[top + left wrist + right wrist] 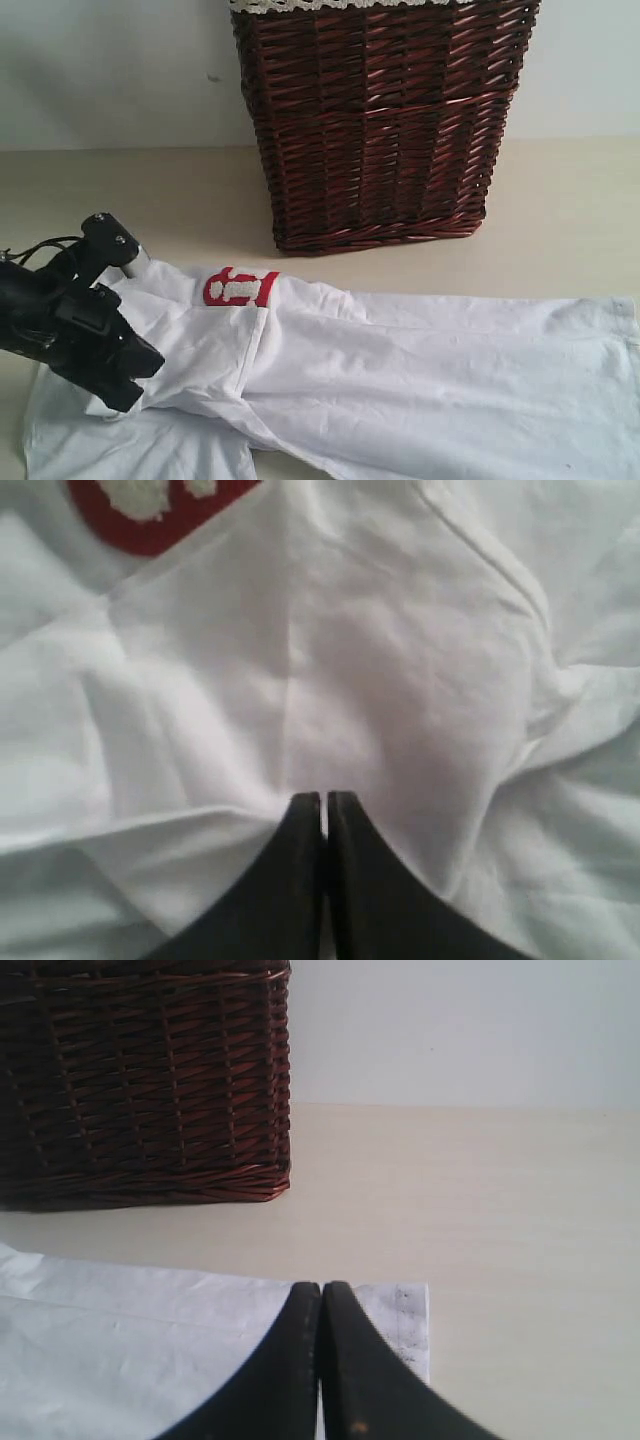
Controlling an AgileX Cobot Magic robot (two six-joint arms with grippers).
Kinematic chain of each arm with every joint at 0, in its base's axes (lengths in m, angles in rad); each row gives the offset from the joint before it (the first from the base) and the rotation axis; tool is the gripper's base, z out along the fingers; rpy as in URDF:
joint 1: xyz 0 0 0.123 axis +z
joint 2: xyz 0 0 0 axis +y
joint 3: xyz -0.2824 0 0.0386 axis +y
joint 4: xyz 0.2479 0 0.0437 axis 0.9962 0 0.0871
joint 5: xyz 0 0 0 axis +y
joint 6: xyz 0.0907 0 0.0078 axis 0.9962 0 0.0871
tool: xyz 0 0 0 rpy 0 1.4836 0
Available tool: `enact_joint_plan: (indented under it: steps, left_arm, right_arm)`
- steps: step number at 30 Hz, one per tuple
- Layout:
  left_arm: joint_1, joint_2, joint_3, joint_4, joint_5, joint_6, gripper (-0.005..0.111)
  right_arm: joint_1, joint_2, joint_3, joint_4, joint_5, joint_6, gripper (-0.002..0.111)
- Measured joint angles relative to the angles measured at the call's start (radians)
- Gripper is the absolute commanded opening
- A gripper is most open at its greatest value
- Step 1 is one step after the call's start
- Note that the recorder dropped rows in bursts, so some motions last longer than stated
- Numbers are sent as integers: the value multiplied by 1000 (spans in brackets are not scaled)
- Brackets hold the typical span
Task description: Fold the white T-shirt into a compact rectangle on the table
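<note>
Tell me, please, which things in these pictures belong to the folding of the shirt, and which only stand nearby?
Belong to the job:
- white T-shirt
- table under it
- left gripper, shut, cloth puckered at its tips
- right gripper, shut, over the shirt's hem corner

Only standing nearby:
- dark wicker basket, behind the shirt and apart from it
</note>
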Motion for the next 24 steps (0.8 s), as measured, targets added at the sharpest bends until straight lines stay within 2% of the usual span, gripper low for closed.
enact_joint_plan:
  steps: [13,24]
  left_arm:
    - [0,-123,1,223,-37,-19,0]
    - [84,-169,-15,545,81,6,0]
  right_arm:
    - [0,0,0,4,0,0,0]
    - [0,0,0,4,0,0,0]
